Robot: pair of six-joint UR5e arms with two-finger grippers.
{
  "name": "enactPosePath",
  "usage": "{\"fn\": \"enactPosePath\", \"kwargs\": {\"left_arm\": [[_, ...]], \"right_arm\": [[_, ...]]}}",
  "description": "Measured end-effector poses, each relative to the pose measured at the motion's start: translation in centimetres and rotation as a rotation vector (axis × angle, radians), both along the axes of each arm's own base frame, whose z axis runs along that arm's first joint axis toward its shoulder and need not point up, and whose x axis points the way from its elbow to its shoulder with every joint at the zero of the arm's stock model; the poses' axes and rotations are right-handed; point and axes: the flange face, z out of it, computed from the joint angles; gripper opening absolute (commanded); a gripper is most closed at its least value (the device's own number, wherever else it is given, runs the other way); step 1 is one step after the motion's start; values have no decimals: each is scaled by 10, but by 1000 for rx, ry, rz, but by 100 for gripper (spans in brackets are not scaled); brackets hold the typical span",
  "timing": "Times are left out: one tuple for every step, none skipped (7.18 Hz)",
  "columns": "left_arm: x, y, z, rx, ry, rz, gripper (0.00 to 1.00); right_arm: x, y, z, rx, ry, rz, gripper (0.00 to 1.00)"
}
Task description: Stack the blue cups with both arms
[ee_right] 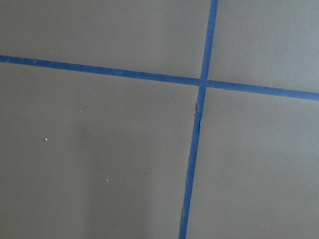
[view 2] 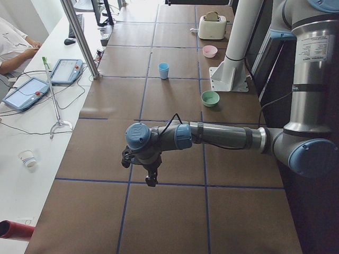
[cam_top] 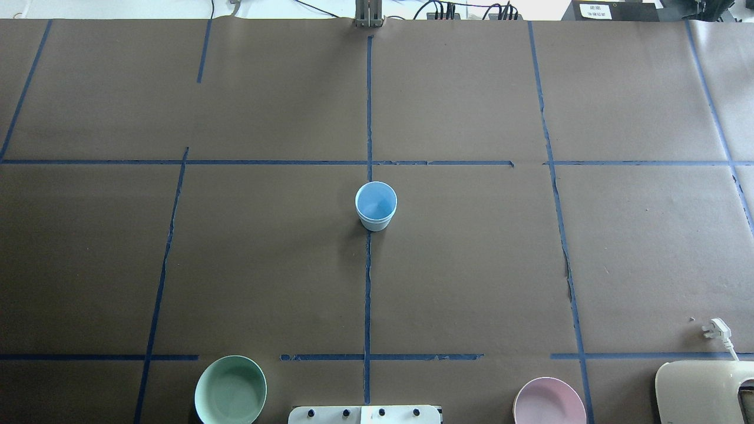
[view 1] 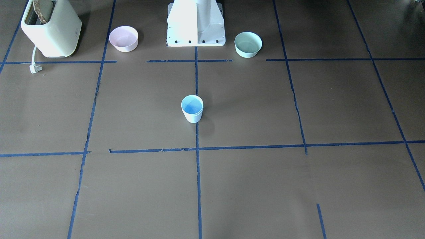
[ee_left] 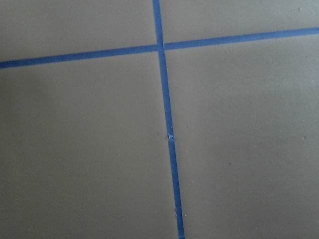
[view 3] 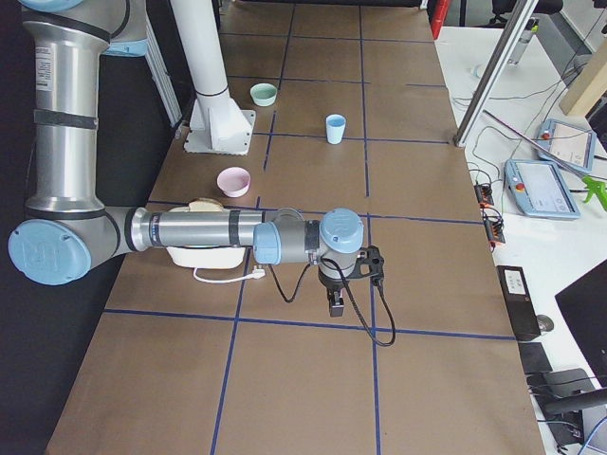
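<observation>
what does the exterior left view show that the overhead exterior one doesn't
Only exterior left: the left arm and its gripper hanging over the table, an operator and two tablets. Both: a white plug, the blue cups, seemingly nested as one, the mint bowl, the pink bowl and the toaster, which is cut off in overhead.

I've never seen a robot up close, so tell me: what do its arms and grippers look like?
Both the left arm and right arm are grey metal tubes joined by rounded light-blue caps, each with a white printed label. A black cable loops at each wrist. The left gripper and right gripper are small and black.
</observation>
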Motion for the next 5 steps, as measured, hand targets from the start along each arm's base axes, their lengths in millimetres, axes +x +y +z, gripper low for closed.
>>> {"fn": "enactPosePath", "kwargs": {"left_arm": [[0, 1, -1, 7, -1, -2, 100], [0, -1, -2, 13, -2, -3, 100], [0, -3, -3, 16, -3, -3, 100], [0, -4, -4, 19, -3, -1, 100], [1, -6, -4, 21, -2, 1, 100]], "right_arm": [[0, 0, 1, -4, -4, 1, 100], [0, 2, 3, -11, -5, 2, 100], [0, 3, 4, -14, -5, 2, 100], [0, 2, 3, -11, -5, 1, 100], [0, 0, 2, -5, -4, 0, 100]]}}
